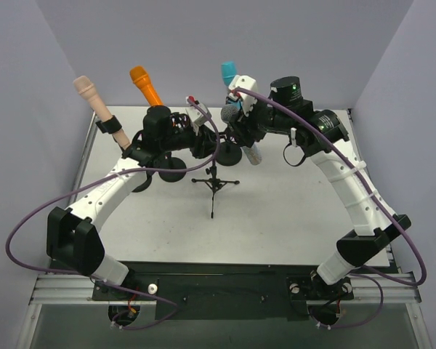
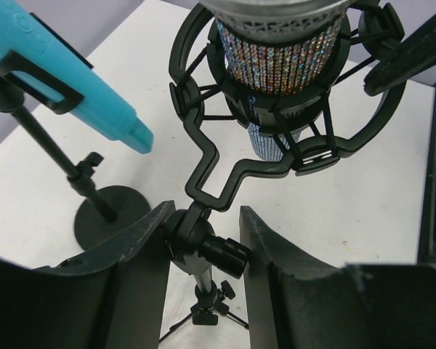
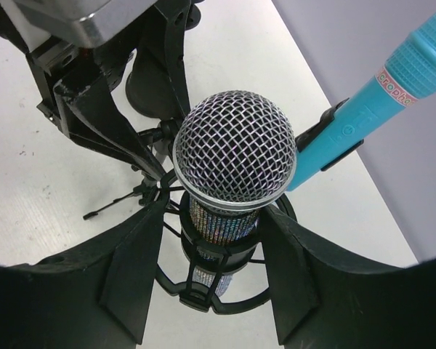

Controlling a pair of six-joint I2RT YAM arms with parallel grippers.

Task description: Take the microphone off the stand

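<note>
While the microphone (image 3: 235,149) sits upright in the black cradle (image 2: 203,166) atop the stand (image 1: 213,182), the left hand (image 2: 203,222) pinches the stand's swivel joint just below that cradle; the right hand (image 3: 216,209) straddles the microphone's glittery body under its mesh head, gripping or loose I cannot tell; the stand's tripod feet rest on the white tabletop (image 1: 291,203).
</note>
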